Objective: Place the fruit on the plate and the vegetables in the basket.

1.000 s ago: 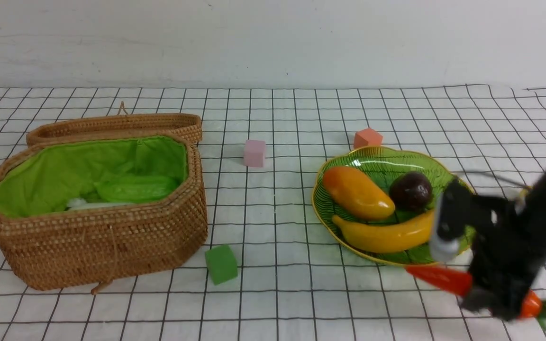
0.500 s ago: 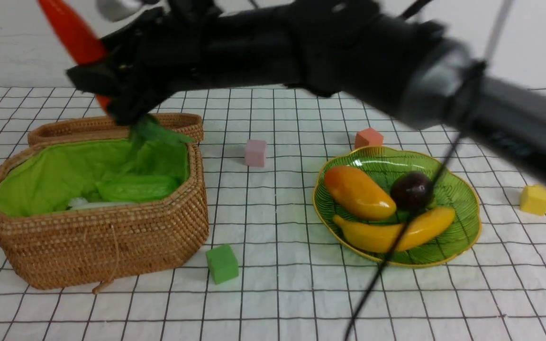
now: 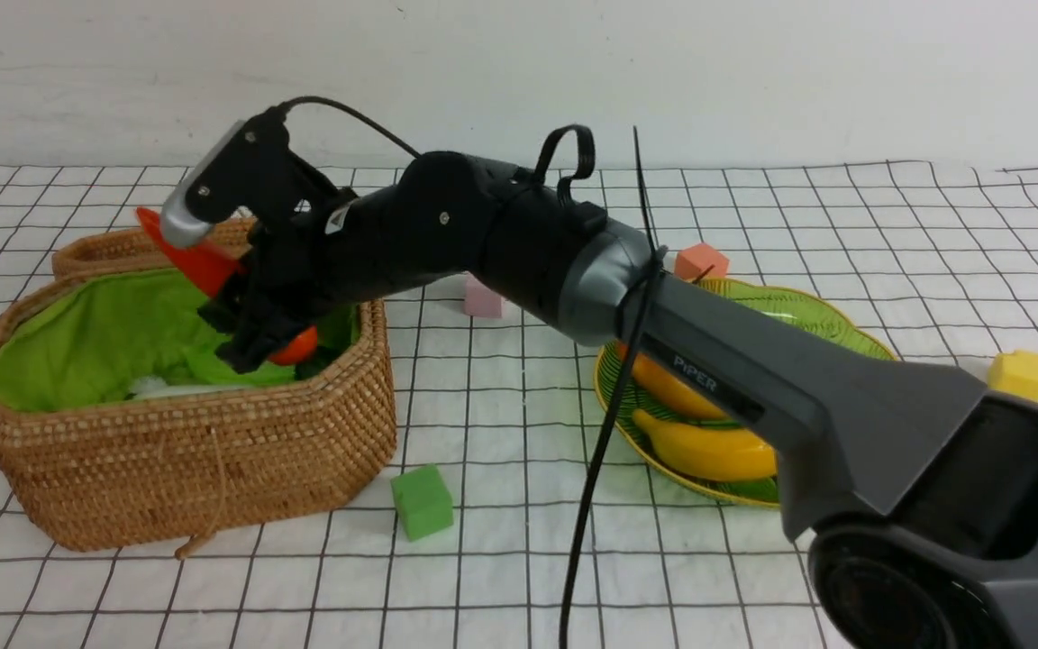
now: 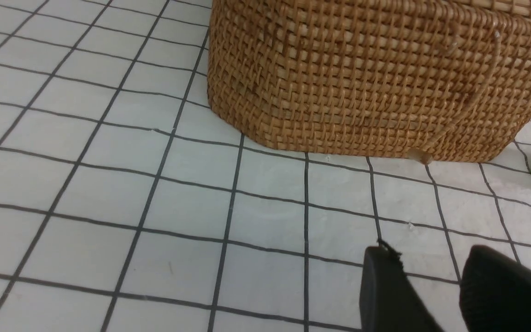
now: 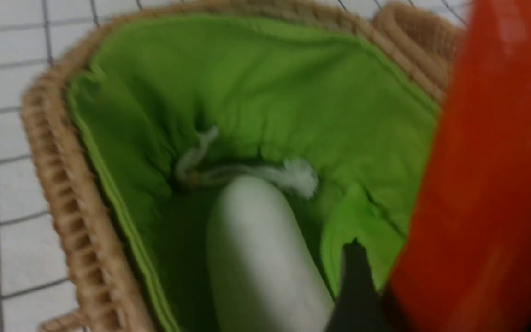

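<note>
Red-orange pepper with dark green top (image 3: 204,261) is the last item, at left of frame over the brown wicker basket with green lining (image 3: 213,469), between the right end effector (image 3: 244,311) jaws, grip-or-release unclear. White radish (image 5: 261,258) and light green gourd (image 3: 213,368) already inside; yellow banana (image 3: 708,451) and orange-yellow mango (image 3: 663,383) on green ribbed glass plate (image 3: 830,320), mangosteen hidden. Left end effector (image 4: 431,295), jaws apart, holds nothing.

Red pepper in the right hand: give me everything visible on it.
The red pepper is long, glossy and red-orange, tapering to a point; it looks like smooth plastic. It sits tilted between the fingers of the right hand, tip up toward the basket's far rim and lid, rounder end low over the green lining. Its green top is not clearly visible. The wrist view shows it above the white radish, apparently not touching.
</note>
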{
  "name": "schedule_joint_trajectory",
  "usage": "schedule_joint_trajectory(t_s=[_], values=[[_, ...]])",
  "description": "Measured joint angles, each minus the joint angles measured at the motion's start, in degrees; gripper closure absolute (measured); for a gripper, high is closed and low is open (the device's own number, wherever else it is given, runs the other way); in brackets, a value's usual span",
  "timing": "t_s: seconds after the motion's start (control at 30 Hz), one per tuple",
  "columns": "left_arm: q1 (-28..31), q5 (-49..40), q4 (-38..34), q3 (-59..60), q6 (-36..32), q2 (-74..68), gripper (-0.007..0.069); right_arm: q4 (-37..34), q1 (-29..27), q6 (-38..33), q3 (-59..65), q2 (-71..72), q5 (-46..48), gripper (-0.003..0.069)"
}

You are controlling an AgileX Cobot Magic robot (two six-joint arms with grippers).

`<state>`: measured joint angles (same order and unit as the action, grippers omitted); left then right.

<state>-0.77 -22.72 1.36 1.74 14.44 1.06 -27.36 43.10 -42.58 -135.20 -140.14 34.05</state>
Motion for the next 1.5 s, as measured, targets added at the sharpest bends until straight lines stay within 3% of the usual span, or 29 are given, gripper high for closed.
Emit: schedule_joint_trajectory(t_s=[0.03, 0.07, 0.1, 0.13, 0.27, 0.47, 0.57, 0.6, 0.67, 0.73, 0.77, 0.83, 0.87, 1.0, 1.1, 1.2, 1.3, 1.5], values=[[0.0, 0.0, 0.0, 0.0, 0.0, 0.0, 0.0386, 2.1, 0.0, 2.4, 0.0, 0.0, 0.4, 0.0144], [0.0, 0.0, 0.0, 0.0, 0.0, 0.0, 0.0386, 3.0, 0.0, 2.9, 0.0, 0.0, 0.6, 0.0132], [0.0, 0.0, 0.0, 0.0, 0.0, 0.0, 0.0386, 5.5, 0.0, 6.0, 0.0, 0.2, 1.7, 0.0046], [0.0, 0.0, 0.0, 0.0, 0.0, 0.0, 0.0386, 6.4, 0.0, 7.0, 0.0, 0.6, 2.4, 0.0013], [0.0, 0.0, 0.0, 0.0, 0.0, 0.0, 0.0386, 7.9, 0.0, 7.5, -0.1, 3.5, 5.5, -0.0013], [0.0, 0.0, 0.0, 0.0, 0.0, 0.0, 0.0386, 0.6, -2.8, 7.2, 2.9, 11.3, 16.0, 0.011], [0.0, 0.0, 0.0, 0.0, 0.0, 0.0, 0.0386, -2.4, -8.7, 5.5, 8.4, 18.6, 25.6, 0.0298], [0.0, 0.0, 0.0, 0.0, 0.0, 0.0, 0.0386, -1.7, -14.0, 5.8, 11.8, 23.2, 31.8, 0.0448], [0.0, 0.0, 0.0, 0.0, 0.0, 0.0, 0.0386, 0.1, -20.1, 7.8, 16.7, 28.0, 35.1, 0.059], [0.0, 0.0, 0.0, 0.0, 0.0, 0.0, 0.0386, 2.2, -25.5, 10.5, 21.2, 33.0, 35.9, 0.0651], [0.0, 0.0, 0.0, 0.0, 0.0, 0.0, 0.0386, 4.0, -30.0, 12.7, 24.7, 37.1, 36.1, 0.0666], [0.0, 0.0, 0.0, 0.0, 0.0, 0.0, 0.0386, 5.8, -33.0, 14.1, 28.4, 41.6, 36.2, 0.0667], [0.0, 0.0, 0.0, 0.0, 0.0, 0.0, 0.0386, 7.9, -38.0, 16.7, 34.3, 49.0, 36.3, 0.0667], [0.0, 0.0, 0.0, 0.0, 0.0, 0.0, 0.0386, 11.0, -43.7, 21.6, 45.7, 62.0, 32.4, 0.0667], [0.0, 0.0, 0.0, 0.0, 0.0, 0.0, 0.0386, 13.5, -48.8, 27.4, 66.7, 78.9, 17.2, 0.0667], [0.0, 0.0, 0.0, 0.0, 0.0, 0.0, 0.0386, 12.0, -48.5, 28.5, 84.5, 89.2, 6.4, 0.0667], [0.0, 0.0, 0.0, 0.0, 0.0, 0.0, 0.0386, 10.8, -45.3, 28.5, 95.8, 94.5, 2.2, 0.0667], [0.0, 0.0, 0.0, 0.0, 0.0, 0.0, 0.0386, 10.2, -42.1, 30.2, 101.2, 98.9, -1.4, 0.0667]])
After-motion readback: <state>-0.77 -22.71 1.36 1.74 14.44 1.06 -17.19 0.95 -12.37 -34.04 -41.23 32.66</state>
